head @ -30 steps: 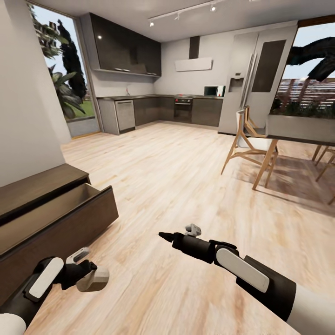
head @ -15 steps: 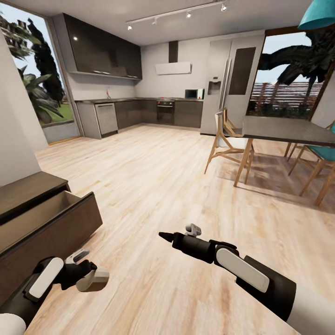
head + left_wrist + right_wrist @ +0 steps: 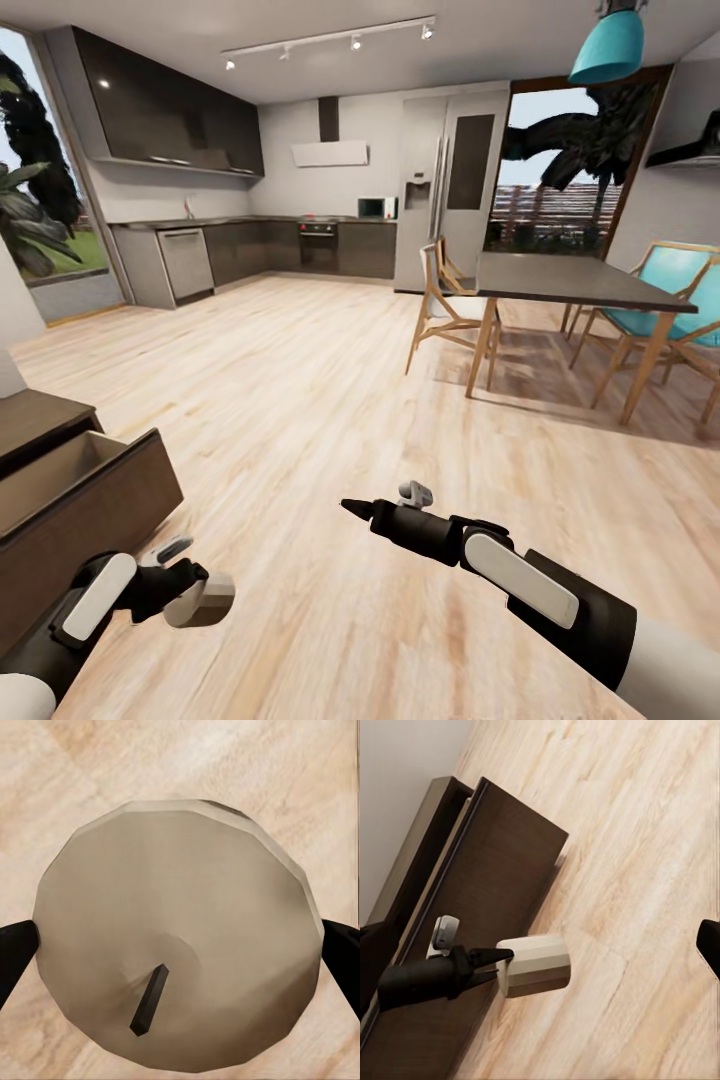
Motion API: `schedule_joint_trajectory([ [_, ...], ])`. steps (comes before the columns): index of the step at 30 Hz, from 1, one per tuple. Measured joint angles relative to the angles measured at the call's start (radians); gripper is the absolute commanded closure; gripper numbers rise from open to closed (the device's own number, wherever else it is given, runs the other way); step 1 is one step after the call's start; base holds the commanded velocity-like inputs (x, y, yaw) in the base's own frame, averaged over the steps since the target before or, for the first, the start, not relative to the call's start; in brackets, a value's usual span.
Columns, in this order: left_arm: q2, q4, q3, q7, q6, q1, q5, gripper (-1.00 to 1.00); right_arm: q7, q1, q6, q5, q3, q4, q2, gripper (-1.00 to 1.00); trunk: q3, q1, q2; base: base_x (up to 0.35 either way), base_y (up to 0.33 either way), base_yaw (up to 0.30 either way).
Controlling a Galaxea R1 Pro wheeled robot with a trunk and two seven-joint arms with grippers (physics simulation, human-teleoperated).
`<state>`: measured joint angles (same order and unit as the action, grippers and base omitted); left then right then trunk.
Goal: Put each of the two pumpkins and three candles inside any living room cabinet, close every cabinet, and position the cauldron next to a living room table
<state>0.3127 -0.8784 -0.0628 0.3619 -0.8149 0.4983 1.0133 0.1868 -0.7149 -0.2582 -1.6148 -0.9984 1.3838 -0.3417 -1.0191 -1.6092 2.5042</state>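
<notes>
No readable writing or brands anywhere. L arm low, reaching fwd over the wood floor [image 3: 330, 400]; left gripper [image 3: 185, 590] jaws clamped on 1 candle [image 3: 200, 600], wick end facing the wrist cam, just beside the open drawer of the cabinet [image 3: 90, 500]. R arm stretched fwd, right gripper [image 3: 385, 500] jaws apart, holding nothing. Dining table [image 3: 560, 285] w/ chairs well apart, far R.
</notes>
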Motion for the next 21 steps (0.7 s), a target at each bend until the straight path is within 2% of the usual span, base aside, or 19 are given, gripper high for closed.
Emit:
schedule_joint_trajectory([
  [21,0.000,0.001,0.000,0.000,0.000,0.000,0.000,1.00,0.000,0.000,0.001,-0.012,0.000,0.000,0.000,-1.00,0.022,0.000,0.000,0.000,0.000,-0.243],
])
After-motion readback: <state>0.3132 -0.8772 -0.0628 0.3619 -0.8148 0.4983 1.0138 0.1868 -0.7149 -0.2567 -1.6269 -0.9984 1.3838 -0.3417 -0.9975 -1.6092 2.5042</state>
